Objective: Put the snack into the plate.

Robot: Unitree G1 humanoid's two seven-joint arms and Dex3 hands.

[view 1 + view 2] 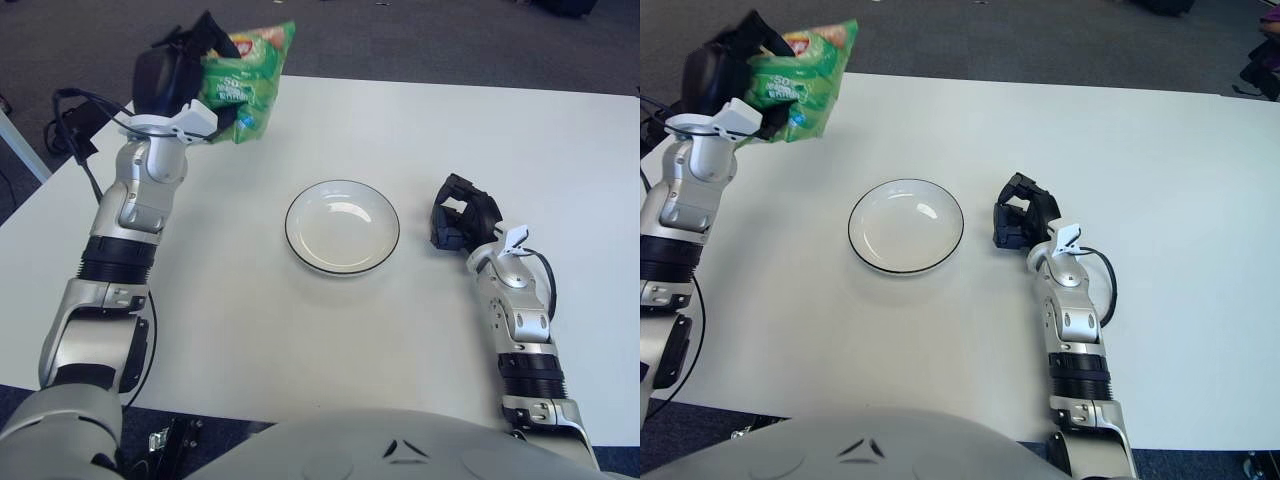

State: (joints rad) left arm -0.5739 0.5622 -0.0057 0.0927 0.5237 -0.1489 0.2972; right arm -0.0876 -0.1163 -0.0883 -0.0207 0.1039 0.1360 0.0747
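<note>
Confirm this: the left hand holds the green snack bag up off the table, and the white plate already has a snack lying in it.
Not quite. The left hand does hold the green snack bag up off the table, but the white plate has nothing in it, as the left eye view shows. The right hand shows right of the plate.

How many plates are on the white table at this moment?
1. The plate sits near the table's middle, between the left hand, which holds the snack bag raised to its left, and the right hand beside it.
</note>
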